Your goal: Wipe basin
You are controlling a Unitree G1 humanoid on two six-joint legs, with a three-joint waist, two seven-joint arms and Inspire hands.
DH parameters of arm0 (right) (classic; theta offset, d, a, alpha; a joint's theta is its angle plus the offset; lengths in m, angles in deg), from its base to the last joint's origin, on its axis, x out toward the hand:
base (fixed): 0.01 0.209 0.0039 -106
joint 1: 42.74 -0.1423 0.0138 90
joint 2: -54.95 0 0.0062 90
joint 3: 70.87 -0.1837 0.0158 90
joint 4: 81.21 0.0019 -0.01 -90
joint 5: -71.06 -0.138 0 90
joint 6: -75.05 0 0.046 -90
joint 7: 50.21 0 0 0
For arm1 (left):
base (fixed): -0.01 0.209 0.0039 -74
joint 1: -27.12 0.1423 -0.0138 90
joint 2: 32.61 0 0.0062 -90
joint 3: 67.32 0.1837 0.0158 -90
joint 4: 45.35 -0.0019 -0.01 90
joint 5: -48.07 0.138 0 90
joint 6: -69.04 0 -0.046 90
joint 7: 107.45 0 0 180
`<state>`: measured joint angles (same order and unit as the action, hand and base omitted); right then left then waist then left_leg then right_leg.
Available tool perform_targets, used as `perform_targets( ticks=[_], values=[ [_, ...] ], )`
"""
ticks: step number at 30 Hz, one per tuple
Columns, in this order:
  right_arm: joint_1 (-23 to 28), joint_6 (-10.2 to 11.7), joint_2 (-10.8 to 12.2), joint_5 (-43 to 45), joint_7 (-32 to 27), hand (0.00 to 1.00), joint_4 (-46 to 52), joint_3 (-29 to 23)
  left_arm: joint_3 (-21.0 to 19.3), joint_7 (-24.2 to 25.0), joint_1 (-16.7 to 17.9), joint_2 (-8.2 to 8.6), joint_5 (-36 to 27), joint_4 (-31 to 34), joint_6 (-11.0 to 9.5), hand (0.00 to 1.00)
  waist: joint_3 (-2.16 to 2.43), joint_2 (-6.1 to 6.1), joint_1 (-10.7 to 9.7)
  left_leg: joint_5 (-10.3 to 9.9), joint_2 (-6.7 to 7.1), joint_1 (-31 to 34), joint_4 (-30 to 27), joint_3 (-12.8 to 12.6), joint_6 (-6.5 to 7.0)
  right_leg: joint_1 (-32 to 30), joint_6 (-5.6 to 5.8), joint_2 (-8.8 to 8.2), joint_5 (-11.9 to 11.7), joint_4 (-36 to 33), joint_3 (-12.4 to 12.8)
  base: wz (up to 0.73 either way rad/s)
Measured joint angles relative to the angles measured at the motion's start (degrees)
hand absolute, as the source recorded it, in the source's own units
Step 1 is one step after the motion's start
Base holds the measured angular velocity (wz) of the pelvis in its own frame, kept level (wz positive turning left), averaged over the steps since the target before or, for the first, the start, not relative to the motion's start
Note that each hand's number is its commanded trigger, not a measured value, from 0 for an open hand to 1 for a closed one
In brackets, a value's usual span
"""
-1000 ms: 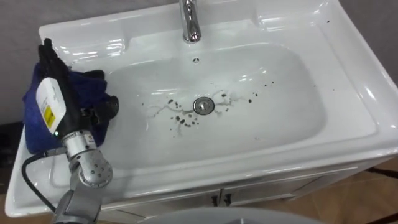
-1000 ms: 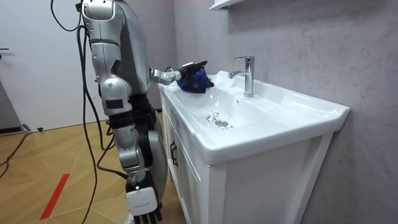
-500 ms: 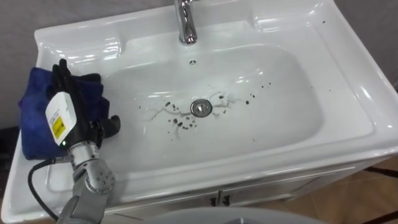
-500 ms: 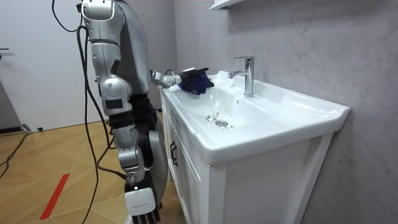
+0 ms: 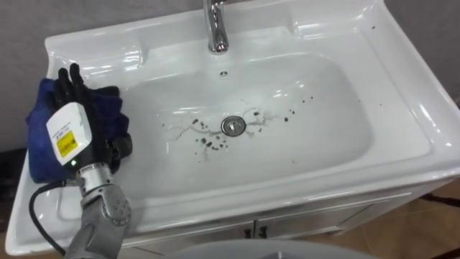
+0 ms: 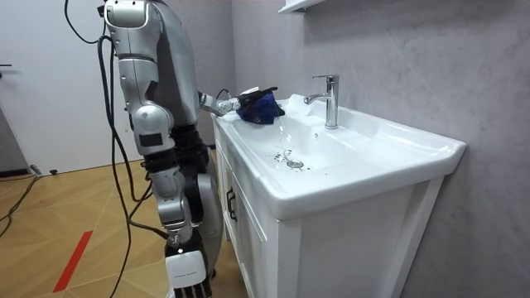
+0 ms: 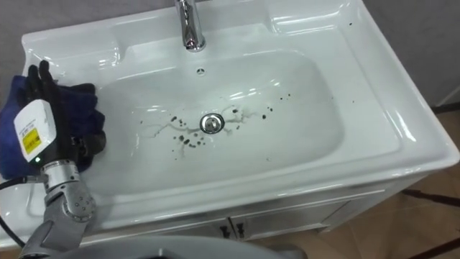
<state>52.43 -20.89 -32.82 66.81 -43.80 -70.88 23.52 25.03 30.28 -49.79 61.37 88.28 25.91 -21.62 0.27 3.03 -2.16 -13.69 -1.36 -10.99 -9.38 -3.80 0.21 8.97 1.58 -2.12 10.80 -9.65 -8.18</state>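
— Well, where is the crumpled dark blue cloth (image 5: 37, 144)?
— It lies on the left rim of the white ceramic basin (image 5: 406, 108), at nine o'clock from the round metal drain (image 5: 233, 126).
— And the left hand (image 5: 70, 133)?
— It lies on top of the cloth. Its fingers (image 5: 72, 83) are stretched straight toward twelve o'clock, pressing flat, not curled round it.
— The bowl?
— Small dark specks (image 5: 208, 142) lie round the drain, mostly at seven and two o'clock. The chrome tap (image 5: 215, 29) stands at twelve.
— The right hand (image 6: 187, 273)?
— It hangs low beside the robot's legs; its grasp I cannot tell.
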Motion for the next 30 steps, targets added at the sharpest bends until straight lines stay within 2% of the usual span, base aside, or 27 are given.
perform_targets(
  ticks=[7, 13, 17, 21, 24, 30],
  values=[
    [0.36, -0.43, 0.01, 0.03, -0.45, 0.00, 0.09, 0.18, 0.00, -1.08, 0.01, -0.02, 3.30, 0.31, 0.82, 0.00, 0.14, 0.41, 0.60, -0.01, 0.00, 0.23, 0.18, -0.04, 0.00, -0.34, 0.00, 0.00, 0.00, 0.02, 0.01, 0.00],
    [0.54, -0.48, 0.09, 0.03, -0.45, 0.00, 0.10, 2.21, 0.00, -4.34, 0.52, -0.02, 3.30, 1.33, 0.82, 0.00, 0.26, 0.62, 0.94, -0.01, 0.01, 0.91, -0.09, -0.01, 0.00, -0.82, -0.01, -0.02, -0.01, -0.19, 0.03, 0.00],
    [0.53, -0.55, 0.12, 0.03, -0.33, 0.00, 0.27, 2.26, -0.01, -4.38, 0.58, -0.02, 3.08, 0.94, 0.85, 0.00, 0.23, 0.44, 0.95, -0.01, 0.01, 0.76, -0.08, 0.05, 0.00, -0.62, -0.02, -0.03, -0.01, -0.18, -0.15, 0.00],
    [0.45, -1.30, 0.16, 0.11, -0.14, 0.00, 0.59, 2.24, -0.40, -4.21, 0.53, -0.02, 1.51, 0.81, 0.93, 0.00, 0.15, 0.15, 0.87, -0.01, 0.03, 0.23, -0.04, -0.02, 0.00, -0.23, 0.00, -0.07, 0.02, -0.07, -0.18, 0.00],
    [0.47, -1.86, 0.18, 1.01, 0.05, 0.00, 0.76, 2.20, -0.76, -2.98, 0.33, -0.02, 0.83, 0.32, 1.81, 0.00, 0.13, 0.06, 0.84, -0.01, 0.02, -0.02, -0.01, -0.28, 0.00, -0.37, -0.04, -0.06, 0.12, -0.02, 0.06, -0.04],
    [0.58, -4.20, 0.25, 2.68, 0.05, 0.00, 1.84, 2.06, -1.96, -1.06, -0.07, 0.02, -0.10, -1.04, 2.06, 0.00, 0.17, -0.02, 0.66, -0.01, -0.03, 0.01, 0.26, -0.41, 0.00, -0.64, -0.09, 0.04, 0.22, -0.11, 0.27, -0.01]
  ],
)
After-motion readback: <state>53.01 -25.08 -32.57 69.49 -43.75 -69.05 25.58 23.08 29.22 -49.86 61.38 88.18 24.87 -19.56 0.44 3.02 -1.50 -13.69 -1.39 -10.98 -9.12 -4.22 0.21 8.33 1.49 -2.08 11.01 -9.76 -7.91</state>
